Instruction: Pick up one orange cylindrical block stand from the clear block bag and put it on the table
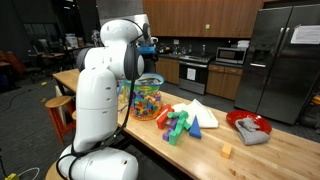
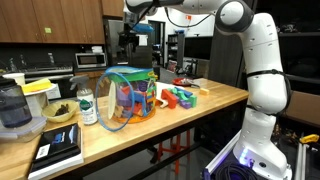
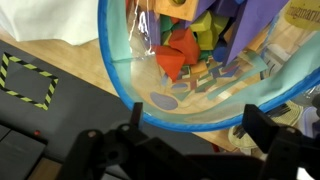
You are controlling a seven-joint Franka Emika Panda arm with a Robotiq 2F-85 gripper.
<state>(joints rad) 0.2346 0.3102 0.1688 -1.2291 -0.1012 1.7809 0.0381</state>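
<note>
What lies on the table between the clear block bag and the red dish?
A loose pile of coloured blocks, next to the clear block bag, then a white sheet; an exterior view shows this.

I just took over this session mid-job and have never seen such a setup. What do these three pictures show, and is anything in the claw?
This is one white robot arm with a two-fingered claw. Two pictures come from cameras standing off to the side; the third camera sits on the wrist and looks down past the claw. The claw hangs open and empty above the clear block bag. Inside it, the wrist view shows an orange piece among other colours. Also on the table: a loose pile of blocks and a red plate.
</note>
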